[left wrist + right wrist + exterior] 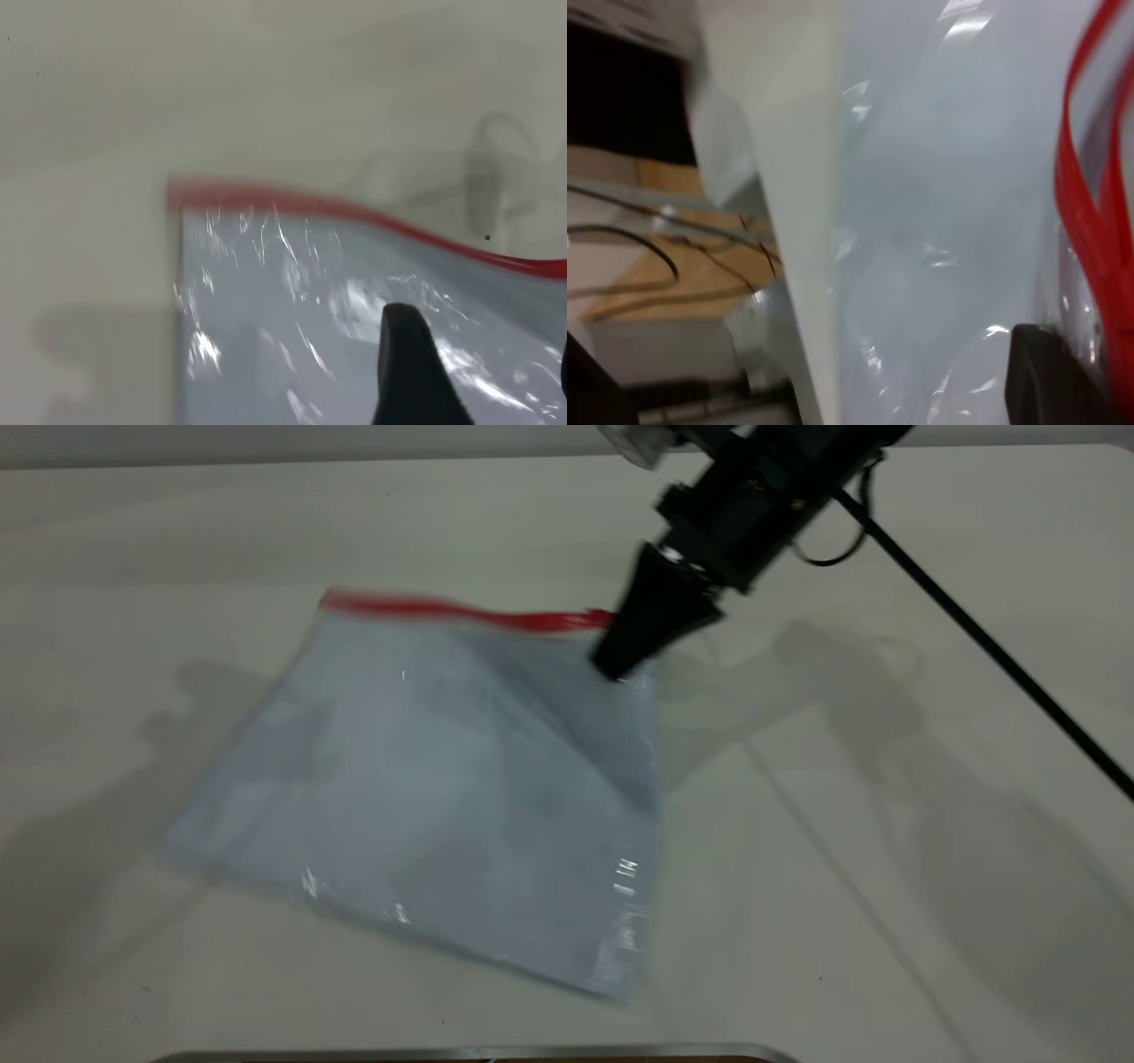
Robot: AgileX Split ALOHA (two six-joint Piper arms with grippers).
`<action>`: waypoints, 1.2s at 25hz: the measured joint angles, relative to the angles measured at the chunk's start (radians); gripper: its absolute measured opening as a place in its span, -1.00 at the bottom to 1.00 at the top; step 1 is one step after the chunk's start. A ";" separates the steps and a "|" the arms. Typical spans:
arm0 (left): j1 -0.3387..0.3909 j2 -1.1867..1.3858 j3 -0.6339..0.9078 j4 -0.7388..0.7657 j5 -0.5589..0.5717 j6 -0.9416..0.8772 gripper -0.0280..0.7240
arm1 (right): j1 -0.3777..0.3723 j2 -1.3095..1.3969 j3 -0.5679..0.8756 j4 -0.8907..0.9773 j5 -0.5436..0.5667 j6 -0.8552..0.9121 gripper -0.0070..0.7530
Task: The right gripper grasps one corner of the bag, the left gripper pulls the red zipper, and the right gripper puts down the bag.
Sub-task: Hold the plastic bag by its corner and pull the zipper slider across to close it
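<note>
Exterior view: one right tool point(620, 660) grips one bag point(443, 788).

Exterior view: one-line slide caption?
Right claw pinches the bag at the corner beside its red zipper, lifting that edge off the table.

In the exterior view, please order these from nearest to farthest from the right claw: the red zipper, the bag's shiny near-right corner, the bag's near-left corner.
From the right claw:
1. red zipper, just beside it.
2. near-right corner, below it.
3. near-left corner, far left.
</note>
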 joint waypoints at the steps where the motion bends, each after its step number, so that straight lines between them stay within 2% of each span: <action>1: 0.000 0.000 0.000 0.000 0.000 0.000 0.31 | -0.015 0.000 0.000 -0.009 0.000 0.014 -0.89; 4: 0.000 0.006 0.000 -0.020 -0.002 0.013 0.31 | -0.043 0.000 0.000 0.029 -0.030 0.023 -0.89; 8: 0.000 0.074 -0.029 -0.069 0.005 0.078 0.31 | -0.041 0.000 0.000 0.138 -0.061 0.000 -0.89; 15: -0.012 0.355 -0.245 -0.214 0.164 0.377 0.31 | -0.034 0.000 0.000 0.188 -0.060 -0.054 -0.89; 21: -0.092 0.610 -0.503 -0.325 0.330 0.651 0.31 | -0.034 0.000 0.000 0.189 -0.060 -0.071 -0.89; 25: -0.146 0.746 -0.666 -0.329 0.446 0.675 0.31 | -0.033 0.000 0.000 0.190 -0.066 -0.074 -0.89; 30: -0.209 0.857 -0.809 -0.328 0.475 0.669 0.31 | -0.033 0.000 0.000 0.190 -0.069 -0.075 -0.89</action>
